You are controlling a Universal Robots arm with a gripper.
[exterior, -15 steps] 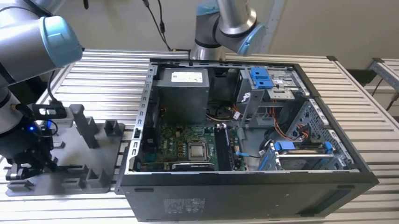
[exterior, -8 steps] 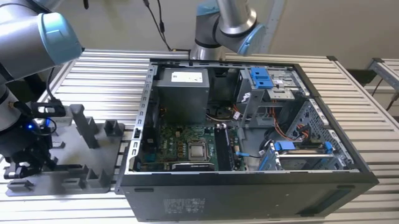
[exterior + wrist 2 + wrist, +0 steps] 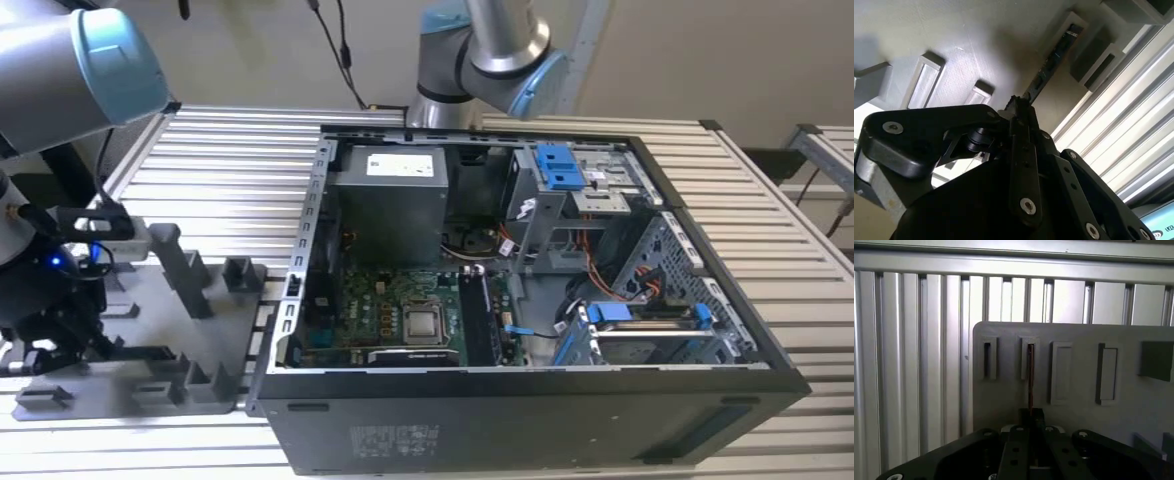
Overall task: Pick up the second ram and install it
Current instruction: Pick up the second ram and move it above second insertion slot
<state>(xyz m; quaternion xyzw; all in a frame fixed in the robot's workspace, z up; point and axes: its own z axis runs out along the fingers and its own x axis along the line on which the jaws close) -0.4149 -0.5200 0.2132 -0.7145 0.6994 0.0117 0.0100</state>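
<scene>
Grey holder tray (image 3: 220,330), exterior view: on the slatted metal table (image 3: 227,160) at the exterior view's left, beside the open computer case (image 3: 534,430); the arm (image 3: 80,60) reaches down over it.
Second ram (image 3: 1030,372), first wrist view: edge-on, standing in a tray slot.
Gripper (image 3: 1031,415), first wrist view: clenched on the ram's near end.
Second wrist view: same pinch; the ram's far end sits in the slot.
Progress: grasp seems made; lift-out and install not yet done.

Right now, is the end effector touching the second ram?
Touching. In the first wrist view the end effector pinches the near end of the second ram; no gap shows.
</scene>
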